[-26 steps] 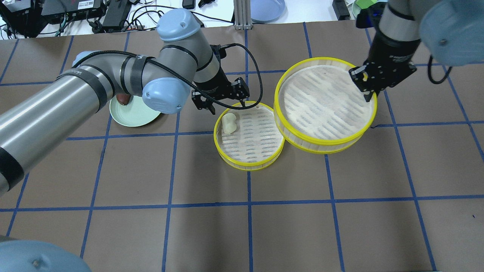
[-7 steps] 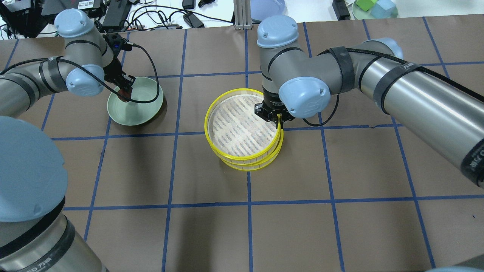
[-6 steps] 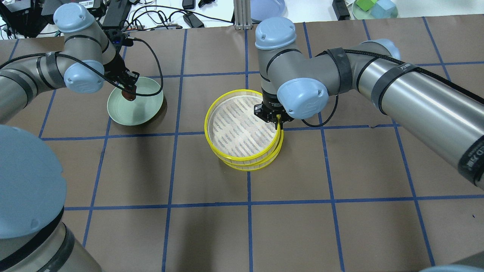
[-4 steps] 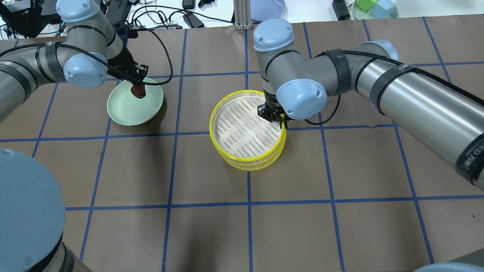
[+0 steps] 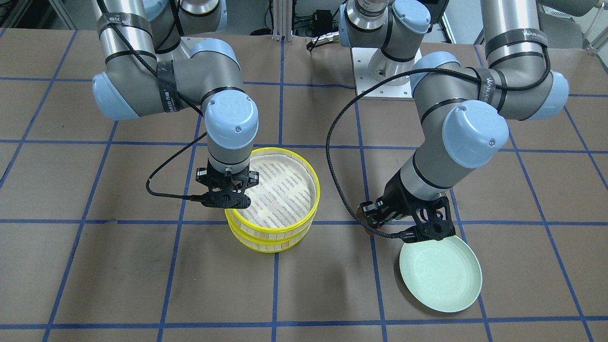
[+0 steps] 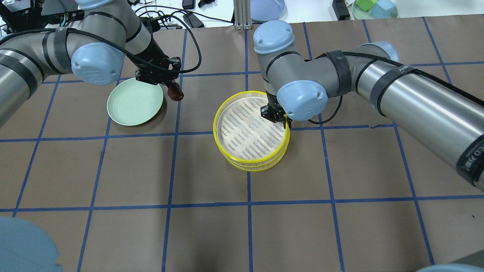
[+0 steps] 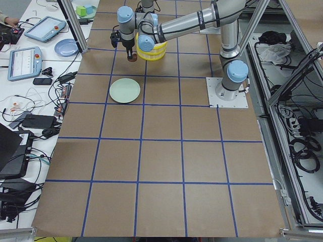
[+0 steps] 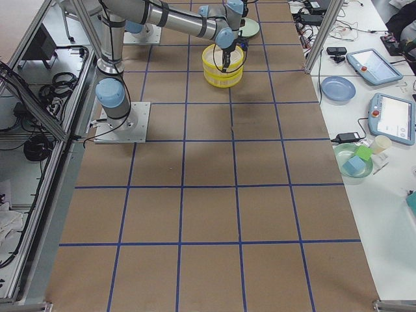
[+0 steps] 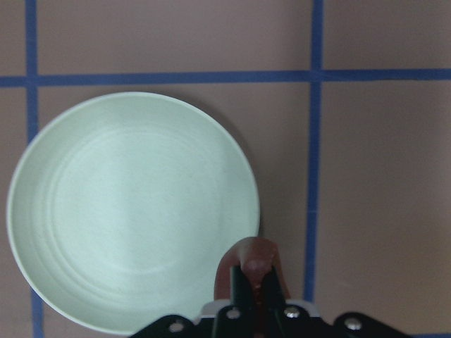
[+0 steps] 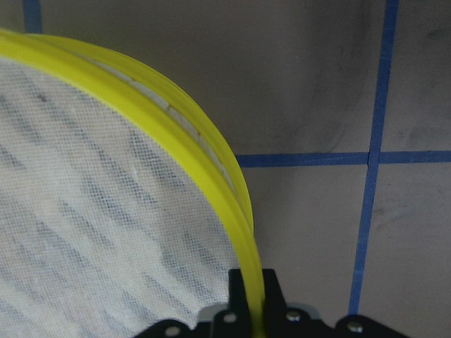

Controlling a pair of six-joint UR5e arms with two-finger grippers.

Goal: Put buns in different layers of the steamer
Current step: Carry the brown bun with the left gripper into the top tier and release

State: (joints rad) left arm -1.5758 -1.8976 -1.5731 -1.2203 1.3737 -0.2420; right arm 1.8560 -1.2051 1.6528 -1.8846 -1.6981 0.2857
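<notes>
My left gripper [image 6: 173, 89] is shut on the dark reddish-brown bun [image 6: 176, 94] and holds it in the air just right of the pale green plate [image 6: 132, 107]. In the left wrist view the bun [image 9: 252, 262] sits between the fingers, beside the plate's rim [image 9: 248, 184]. The two steamer layers are stacked: the upper layer [image 6: 242, 132] rests on the lower layer [image 6: 253, 167]. My right gripper [image 6: 282, 121] is shut on the upper layer's yellow rim [image 10: 232, 204] at its right side. The cream-white bun is hidden under the upper layer.
The green plate [image 5: 440, 275] holds nothing. The steamer stack [image 5: 273, 237] stands mid-table on brown paper with blue grid lines. Cables, a blue plate [image 6: 266, 9] and coloured blocks lie beyond the far edge.
My left gripper lifted the brown bun off the plate and carried it right, past the plate's rim. My right gripper moved the upper layer left, onto the lower one, which now covers the white bun.
</notes>
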